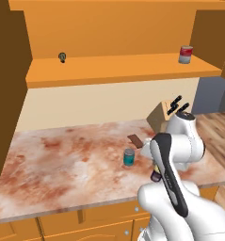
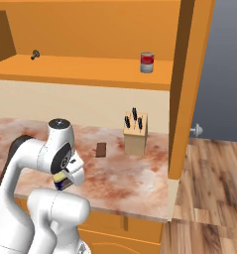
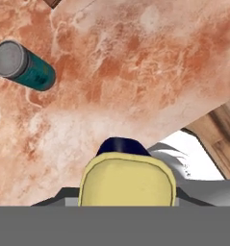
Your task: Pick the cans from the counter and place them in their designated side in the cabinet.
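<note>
While the teal cylinder can with a silver top stands upright on the reddish-brown and cream marbled stone counter, well apart from the claw, the dark blue can with a yellow label sits right at the gripper, pressed close against the hand camera. The claw appears clenched on this can, held low by the white arm above the counter's front edge. A red-and-grey can rests on the orange wooden cabinet's shelf.
</note>
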